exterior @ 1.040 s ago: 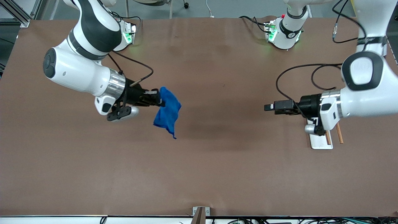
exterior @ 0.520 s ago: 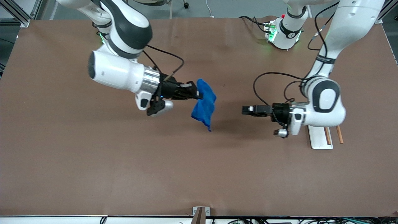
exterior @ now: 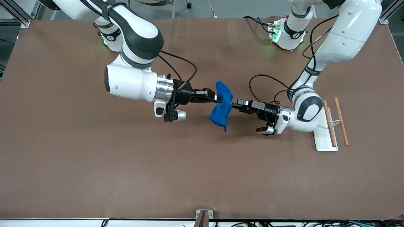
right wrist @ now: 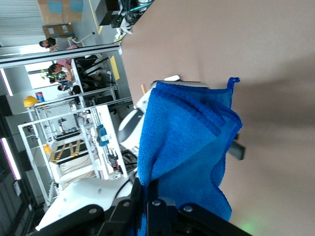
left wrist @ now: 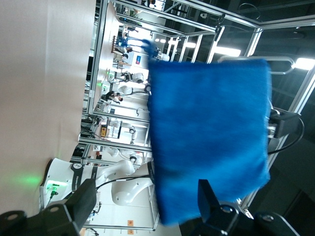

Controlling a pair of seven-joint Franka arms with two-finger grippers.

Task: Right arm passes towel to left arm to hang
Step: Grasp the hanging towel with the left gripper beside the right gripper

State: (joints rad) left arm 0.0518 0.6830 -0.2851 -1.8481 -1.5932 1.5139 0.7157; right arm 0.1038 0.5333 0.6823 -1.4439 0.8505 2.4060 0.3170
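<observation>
From the front camera you see the right arm (exterior: 132, 78) reaching out over the middle of the table (exterior: 94, 164), its gripper (exterior: 217, 98) closed on the upper edge of the towel (exterior: 222, 105), which hangs free in the air with one corner pointing down. The left arm (exterior: 315, 91) reaches in from its own end, and the left gripper (exterior: 234, 105) sits right at the towel's hanging side; you cannot tell from here whether it touches the cloth or how its fingers stand. A white rack (exterior: 325, 138) with two wooden rods (exterior: 341, 124) lies on the table near the left arm's elbow.

The left wrist view gives you what the front view lacks: the left gripper's two fingers (left wrist: 209, 199) stand spread apart, with the towel (left wrist: 209, 137) hanging flat just ahead of them and not yet between them. The blue cloth hides most of the right arm there.

In the right wrist view the towel (right wrist: 187, 147) is pinched between the right gripper's (right wrist: 155, 196) closed fingers and folds over itself, its corner loop (right wrist: 233, 80) sticking out. The left gripper is almost wholly hidden by the cloth.

Compared with half a second ago, both arms have closed in: the towel has been carried toward the left arm's end, and the wide gap between it and the left gripper has shrunk to almost nothing.
</observation>
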